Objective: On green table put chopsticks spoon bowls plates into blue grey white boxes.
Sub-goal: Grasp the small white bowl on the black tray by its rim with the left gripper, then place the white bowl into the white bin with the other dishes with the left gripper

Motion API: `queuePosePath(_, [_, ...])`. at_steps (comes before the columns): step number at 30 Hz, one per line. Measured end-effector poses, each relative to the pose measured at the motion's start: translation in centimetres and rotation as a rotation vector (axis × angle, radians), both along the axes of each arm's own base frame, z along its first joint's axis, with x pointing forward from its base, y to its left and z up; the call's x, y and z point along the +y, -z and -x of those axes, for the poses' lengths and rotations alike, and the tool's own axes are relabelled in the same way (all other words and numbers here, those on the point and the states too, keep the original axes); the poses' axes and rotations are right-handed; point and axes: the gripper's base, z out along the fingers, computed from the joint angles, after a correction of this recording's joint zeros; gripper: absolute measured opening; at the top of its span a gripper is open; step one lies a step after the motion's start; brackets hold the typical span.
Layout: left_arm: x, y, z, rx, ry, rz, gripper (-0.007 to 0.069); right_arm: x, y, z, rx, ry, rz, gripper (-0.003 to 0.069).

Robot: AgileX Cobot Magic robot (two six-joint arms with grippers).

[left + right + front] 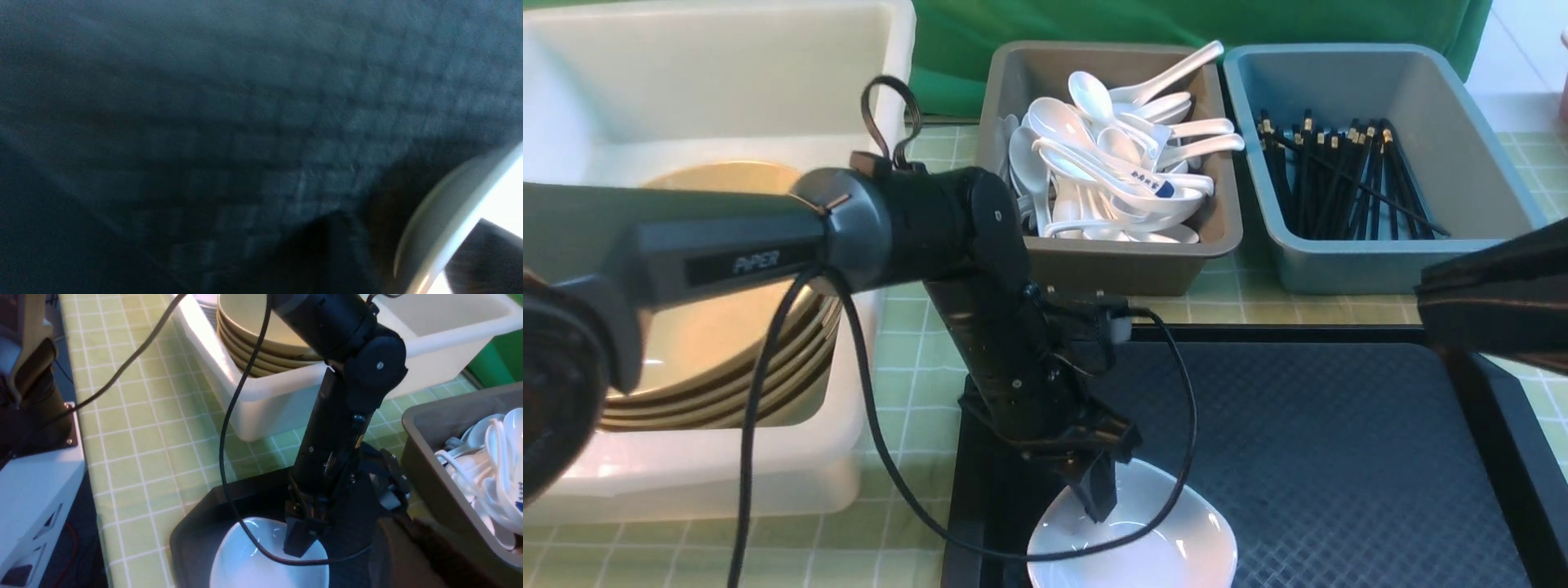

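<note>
A white plate (1168, 539) lies at the near left corner of the black tray (1339, 457). My left gripper (1094, 502) points down at its rim, one finger (486, 257) inside the plate (441, 220) and the other outside with a dark gap showing, so the jaws still look open. Olive bowls (719, 343) are stacked in the white box (882, 98). White spoons (1111, 163) fill the grey box (1127, 265), and black chopsticks (1339, 180) lie in the blue box (1339, 269). My right gripper (1494, 302) hovers at the right, shut and empty.
The green table (907, 351) shows between the boxes and the tray. The left arm's cable (1184, 457) loops over the plate. A white stand (36, 490) borders the table on the left side in the right wrist view.
</note>
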Motion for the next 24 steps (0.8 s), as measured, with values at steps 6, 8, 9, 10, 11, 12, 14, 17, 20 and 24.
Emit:
queuePosePath(6, [0.1, 0.0, 0.1, 0.065, -0.016, 0.037, 0.0015, -0.1, 0.0, -0.3, -0.023, 0.02, 0.006, 0.0059])
queuePosePath(8, [0.3, 0.0, -0.1, 0.074, -0.028, 0.053, 0.0015, -0.2, 0.1, -0.3, -0.029, 0.024, 0.014, 0.0059])
queuePosePath(9, [0.4, -0.2, -0.2, 0.08, -0.039, 0.072, 0.0015, -0.2, 0.1, -0.3, -0.027, 0.029, 0.017, 0.0061])
queuePosePath(10, [0.4, -0.3, -0.2, 0.08, -0.04, 0.074, 0.0015, -0.2, 0.1, -0.4, -0.028, 0.028, 0.018, 0.0061])
queuePosePath(11, [0.6, -0.6, -0.3, 0.077, -0.048, 0.094, 0.0015, -0.2, 0.1, -0.3, -0.011, 0.037, 0.009, 0.0062])
queuePosePath(12, [0.8, -1.4, -0.3, 0.066, -0.056, 0.115, 0.0015, -0.2, 0.2, -0.3, 0.007, 0.037, 0.01, 0.0063])
queuePosePath(14, [1.0, -3.3, -0.2, 0.03, -0.076, 0.155, 0.0015, -0.2, 0.4, -0.1, 0.041, 0.029, 0.018, 0.0066])
queuePosePath(17, [1.3, -6.6, 0.4, -0.019, -0.12, 0.212, 0.0015, -0.2, 0.7, 0.3, 0.108, 0.024, 0.021, 0.0069])
queuePosePath(20, [2.0, -10.5, 1.7, -0.082, -0.161, 0.249, 0.0015, -0.2, 1.0, 0.7, 0.164, 0.011, 0.031, 0.0069])
queuePosePath(24, [4.2, -14.0, 3.7, -0.152, -0.174, 0.244, 0.0015, -0.1, 1.3, 0.8, 0.226, 0.007, 0.039, 0.0069])
